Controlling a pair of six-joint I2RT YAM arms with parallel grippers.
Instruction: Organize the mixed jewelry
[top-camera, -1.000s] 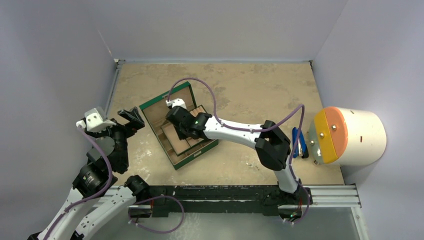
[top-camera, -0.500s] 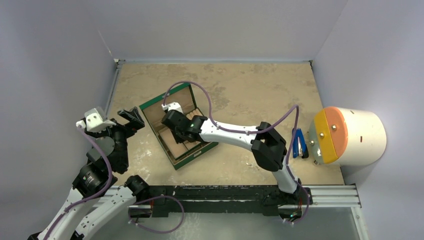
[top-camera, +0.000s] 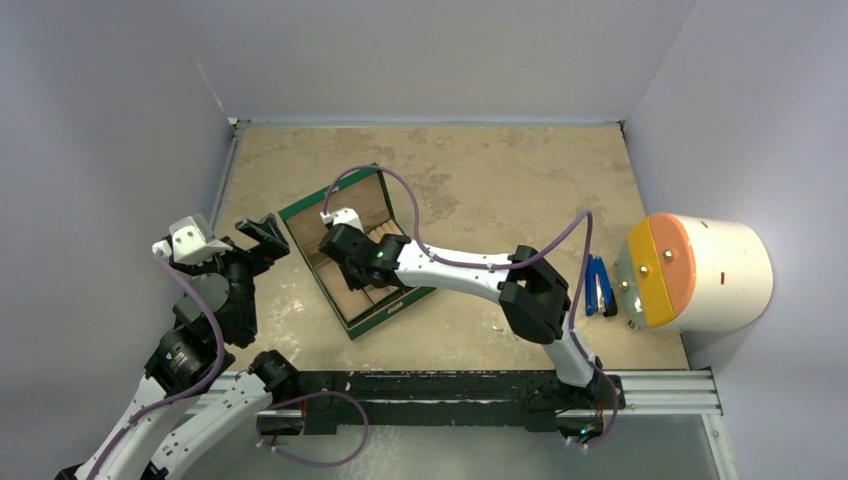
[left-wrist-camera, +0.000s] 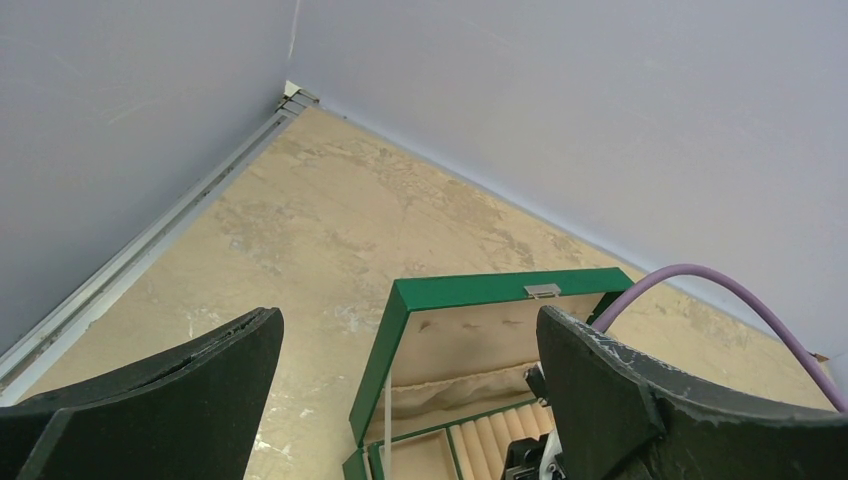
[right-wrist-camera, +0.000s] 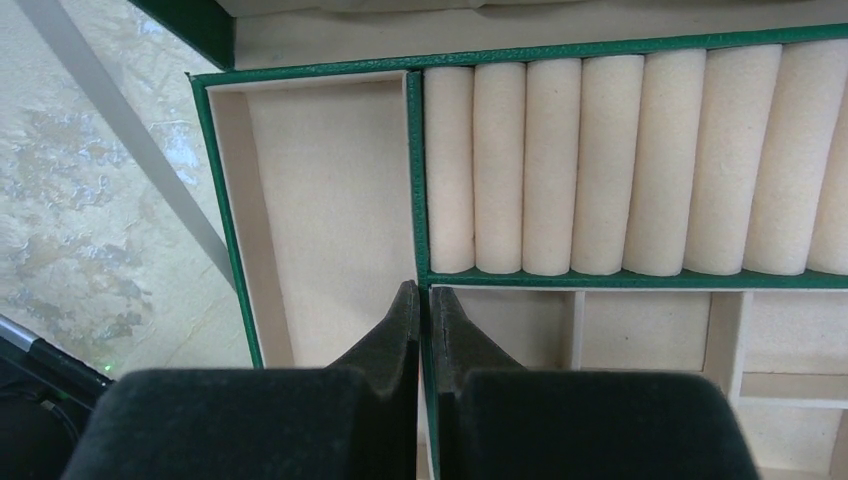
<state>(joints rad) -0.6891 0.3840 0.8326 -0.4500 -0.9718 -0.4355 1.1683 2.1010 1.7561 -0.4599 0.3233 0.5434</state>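
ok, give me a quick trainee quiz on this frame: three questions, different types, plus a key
1. True or false: the right tool is shut and sits over the green box.
2. Fill in: the left tool has its jaws ___ and holds nothing.
3. Where is the blue clip?
A. inside the green box
B. on the table, beside the white drum
C. in the left tool

Key: 1 true; 2 open; 3 B
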